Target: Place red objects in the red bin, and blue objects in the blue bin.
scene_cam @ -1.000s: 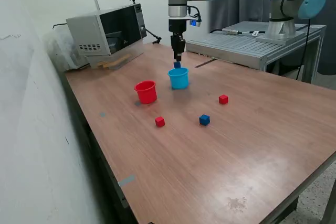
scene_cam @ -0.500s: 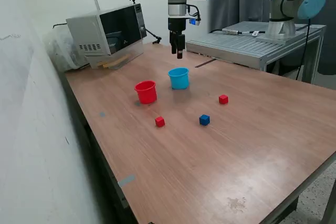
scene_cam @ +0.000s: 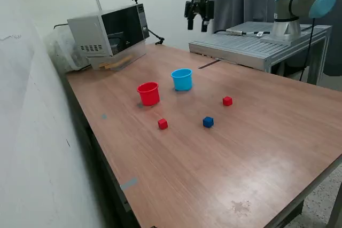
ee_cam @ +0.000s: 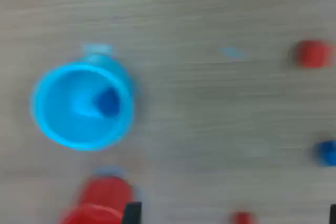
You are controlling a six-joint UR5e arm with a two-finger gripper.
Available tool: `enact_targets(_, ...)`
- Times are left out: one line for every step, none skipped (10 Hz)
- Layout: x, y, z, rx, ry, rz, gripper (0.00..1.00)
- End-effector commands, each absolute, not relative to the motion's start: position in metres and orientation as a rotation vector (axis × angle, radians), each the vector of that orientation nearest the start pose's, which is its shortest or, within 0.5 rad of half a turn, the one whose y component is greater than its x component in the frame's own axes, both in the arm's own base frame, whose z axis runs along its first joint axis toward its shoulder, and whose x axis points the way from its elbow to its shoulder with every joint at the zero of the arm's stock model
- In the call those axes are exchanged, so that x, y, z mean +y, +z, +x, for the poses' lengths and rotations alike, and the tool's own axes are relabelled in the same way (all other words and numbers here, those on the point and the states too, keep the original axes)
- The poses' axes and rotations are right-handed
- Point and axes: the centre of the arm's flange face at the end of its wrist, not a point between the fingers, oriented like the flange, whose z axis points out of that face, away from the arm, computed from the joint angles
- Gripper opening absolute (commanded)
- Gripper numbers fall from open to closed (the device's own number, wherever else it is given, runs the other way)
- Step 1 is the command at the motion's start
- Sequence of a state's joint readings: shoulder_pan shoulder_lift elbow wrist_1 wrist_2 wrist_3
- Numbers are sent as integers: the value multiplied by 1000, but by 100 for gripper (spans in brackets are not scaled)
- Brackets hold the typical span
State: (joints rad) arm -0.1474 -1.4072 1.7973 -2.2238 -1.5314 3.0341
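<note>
The gripper (scene_cam: 196,24) is held high above the table (scene_cam: 256,148), fingers pointing down and spread apart — nothing is gripped. Beneath it the blue bin (scene_cam: 181,79) is seen upright, with one blue cube (ee_cam: 107,101) lying inside. The red bin (scene_cam: 148,93) stands just beside the blue bin; another blue cube (scene_cam: 208,122) and two red cubes (scene_cam: 162,124) (scene_cam: 227,101) lie on the table near it.

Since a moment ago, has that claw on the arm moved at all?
Yes. The gripper has risen and shifted toward the exterior view's right, away from the light blue cup, which now holds a dark blue cube.
</note>
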Motion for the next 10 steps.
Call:
enact_targets(-211,446,-522,2035,363,-2709,100)
enact_targets(-241,447,-543,1979,365,-2765,100)
enact_targets(-252,434,-573,1964,346,-2767,100)
enact_targets(-258,410,-604,1956,323,-2753,100)
enact_targets(-262,380,-631,1944,288,-2739,100)
enact_targets(-262,336,-663,1938,274,-2731,100)
enact_targets(-243,298,-685,1970,251,-2687,100)
enact_targets(-220,260,-702,2004,214,-2632,100)
enact_targets(-202,224,-711,2030,193,-2595,100)
enact_targets(-190,192,-717,2042,164,-2564,100)
